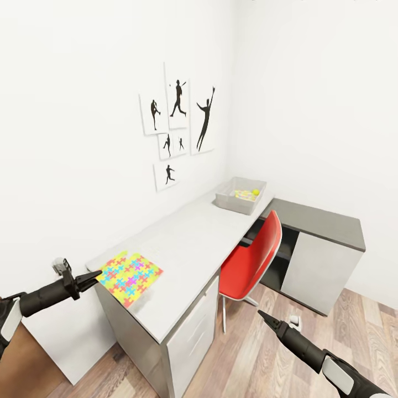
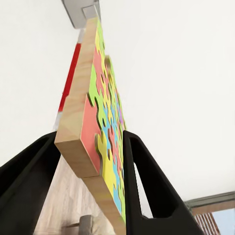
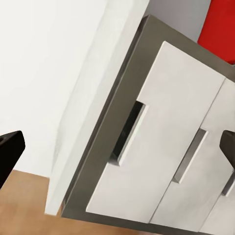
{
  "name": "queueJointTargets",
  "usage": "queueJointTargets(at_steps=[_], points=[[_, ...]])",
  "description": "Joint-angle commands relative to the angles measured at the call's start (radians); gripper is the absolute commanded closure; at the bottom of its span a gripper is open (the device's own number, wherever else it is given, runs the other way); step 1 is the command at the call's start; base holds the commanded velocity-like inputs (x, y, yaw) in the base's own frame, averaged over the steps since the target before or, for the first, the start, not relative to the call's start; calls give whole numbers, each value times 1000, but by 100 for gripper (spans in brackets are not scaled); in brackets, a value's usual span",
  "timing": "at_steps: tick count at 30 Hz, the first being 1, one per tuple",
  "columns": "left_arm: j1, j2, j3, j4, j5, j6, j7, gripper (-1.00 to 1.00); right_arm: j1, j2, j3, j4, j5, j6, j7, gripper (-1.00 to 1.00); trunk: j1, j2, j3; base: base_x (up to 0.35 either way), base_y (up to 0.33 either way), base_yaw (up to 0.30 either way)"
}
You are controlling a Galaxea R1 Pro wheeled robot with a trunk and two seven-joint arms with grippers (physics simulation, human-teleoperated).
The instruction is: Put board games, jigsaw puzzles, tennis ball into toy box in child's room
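Our left gripper [image 2: 90,161] is clamped on the jigsaw puzzle [image 1: 129,276] at the table's [image 1: 188,249] near corner. We should lift it flat and carry it along to the toy box [image 1: 241,195] at the far end. Our right gripper [image 1: 264,316] hangs beside the drawers [image 3: 161,142], fingers spread, empty. We read no lettering anywhere.

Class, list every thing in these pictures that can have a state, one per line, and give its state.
Jigsaw puzzle: at the table's near end, gripped at its edge.
Left gripper: jaws shut on the puzzle.
Right gripper: empty, above the floor.
Toy box: holds a tennis ball.
Drawers: closed.
Red chair: upright at the table.
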Motion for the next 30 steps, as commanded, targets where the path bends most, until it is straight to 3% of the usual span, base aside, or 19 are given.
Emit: queueJointTargets(at_steps=[1, 8, 16, 30], points=[[1, 0, -8, -8, 1, 13, -3, 100, -1, -1, 5, 0, -11, 10, 2, -100, -4, 7, 2, 0, 0, 0], [3, -1, -26, -38, 0, 17, -19, 100, -1, 0, 5, 0, -10, 10, 2, -100, -31, 56, 24, 0, 0, 0], [7, -1, -98, -62, 0, 17, -73, 100, -1, 1, 5, 0, -9, 10, 1, -100, -61, 112, 49, 0, 0, 0], [9, -1, -108, -59, 1, 16, -102, 100, -1, 1, 3, 0, -14, 10, 1, -100, -115, 210, 93, 0, 0, 0]])
